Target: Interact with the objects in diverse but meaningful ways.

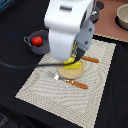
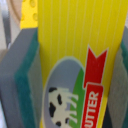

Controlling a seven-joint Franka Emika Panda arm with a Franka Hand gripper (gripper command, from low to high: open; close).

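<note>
I judge the step is carrying the butter box [image 2: 75, 65] away from the tan plate [image 1: 75, 73] directly below the end effector [image 1: 74, 59], so I would lift it clear, keep it level, and release only once its bottom edge bears on something. The end effector is clamped on the box, a green-faced pad [image 2: 27, 90] pressing each flat side. The cheese wedge [image 2: 29, 14] lies beyond the box, probably on the plate; the exterior view hides contact.

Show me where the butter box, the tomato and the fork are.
butter box [image 2: 75, 45], wrist view, its plain yellow upper face.
tomato [image 1: 36, 41], exterior view, middle of its red body.
fork [image 1: 75, 83], exterior view, its wooden handle.
</note>
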